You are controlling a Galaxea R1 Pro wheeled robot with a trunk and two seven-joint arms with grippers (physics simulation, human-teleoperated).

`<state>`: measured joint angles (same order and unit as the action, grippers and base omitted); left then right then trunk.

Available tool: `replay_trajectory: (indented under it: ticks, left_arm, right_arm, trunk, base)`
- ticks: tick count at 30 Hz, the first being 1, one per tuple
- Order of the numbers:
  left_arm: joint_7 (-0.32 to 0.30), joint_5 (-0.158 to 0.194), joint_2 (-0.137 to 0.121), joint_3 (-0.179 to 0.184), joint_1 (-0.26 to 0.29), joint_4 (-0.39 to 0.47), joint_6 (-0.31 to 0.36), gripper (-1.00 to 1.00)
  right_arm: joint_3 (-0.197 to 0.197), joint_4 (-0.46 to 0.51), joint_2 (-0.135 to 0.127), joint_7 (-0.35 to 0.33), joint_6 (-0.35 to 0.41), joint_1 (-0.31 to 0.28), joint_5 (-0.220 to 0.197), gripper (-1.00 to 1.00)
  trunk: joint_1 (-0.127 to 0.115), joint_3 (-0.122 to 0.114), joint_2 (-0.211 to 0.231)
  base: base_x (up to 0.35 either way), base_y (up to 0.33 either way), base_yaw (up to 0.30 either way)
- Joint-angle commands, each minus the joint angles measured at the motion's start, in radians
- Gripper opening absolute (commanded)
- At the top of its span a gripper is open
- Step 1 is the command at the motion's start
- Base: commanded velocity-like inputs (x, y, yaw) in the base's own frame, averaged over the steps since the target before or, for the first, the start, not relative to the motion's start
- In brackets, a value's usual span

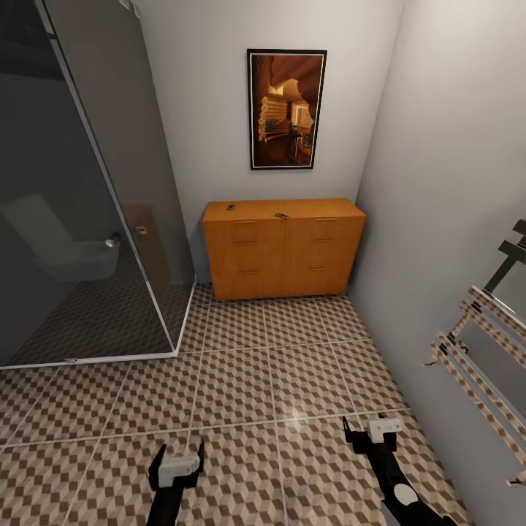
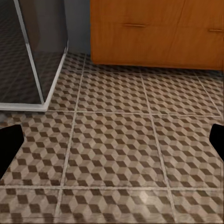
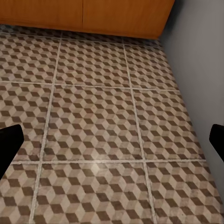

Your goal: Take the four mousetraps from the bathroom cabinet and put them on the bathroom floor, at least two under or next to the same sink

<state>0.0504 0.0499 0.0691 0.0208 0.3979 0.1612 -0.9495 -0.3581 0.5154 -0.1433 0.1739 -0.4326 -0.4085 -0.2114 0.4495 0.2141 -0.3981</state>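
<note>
Jaws on L gripper (image 1: 176,453) & R gripper (image 1: 371,429) wide apart, nothing held, above bathroom floor (image 1: 277,380).

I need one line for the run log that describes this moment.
phase: facing cabinet | left pincer: open, empty | right pincer: open, empty | small items on cabinet top, too small to identify | bathroom floor between robot and cabinet

Head view: high up, angled forward and down across tiled floor (image 1: 270,380) toward cabinet (image 1: 283,247) against far wall, well back from it. Left wrist view: low over floor (image 2: 112,140), facing cabinet (image 2: 156,30) base and shower glass (image 2: 32,46) corner. Right wrist view: low, facing cabinet (image 3: 84,14) bottom edge beside right wall (image 3: 200,70). Shared: floor tiles, cabinet front.
</note>
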Motion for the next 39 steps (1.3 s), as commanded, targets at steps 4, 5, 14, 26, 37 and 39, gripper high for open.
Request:
replay_trajectory:
  ticks: [4,5,14,26,37,39]
  left_arm:
    - [-0.028,0.003,0.006,0.025,0.001,-0.033,0.046,1.0]
    - [-0.037,0.003,0.006,0.031,0.001,-0.035,0.052,1.0]
    - [-0.1,0.007,0.001,0.069,0.001,-0.041,0.079,1.0]
    - [-0.018,0.006,0.012,0.071,0.001,-0.025,0.328,1.0]
    - [-0.011,0.004,0.016,0.071,0.001,0.053,0.389,1.0]
    - [-0.009,0.005,0.01,0.069,0.001,0.091,0.441,1.0]
  right_arm:
    - [-0.009,0.0,-0.001,0.006,-0.004,-0.001,-0.01,1.0]
    - [-0.009,0.0,-0.001,0.006,-0.004,-0.001,-0.01,1.0]
    - [-0.009,0.0,-0.001,0.006,-0.005,-0.001,-0.01,1.0]
    - [-0.009,0.0,-0.001,0.006,-0.004,-0.001,-0.01,1.0]
    - [-0.009,0.0,-0.001,0.006,-0.003,-0.001,-0.01,1.0]
    - [-0.009,0.0,-0.001,0.006,-0.003,-0.001,-0.01,1.0]
  trunk:
    - [0.001,0.002,-0.002]
    - [0.001,0.002,-0.002]
    - [0.001,0.002,-0.002]
    - [0.001,0.002,-0.002]
    - [0.001,0.002,-0.002]
    - [0.001,0.002,-0.002]
  base:
    - [0.0,0.0,0.0]
    - [0.0,0.0,0.0]
    - [0.0,0.0,0.0]
    - [0.0,0.0,0.0]
    - [0.0,0.0,0.0]
    - [0.0,0.0,0.0]
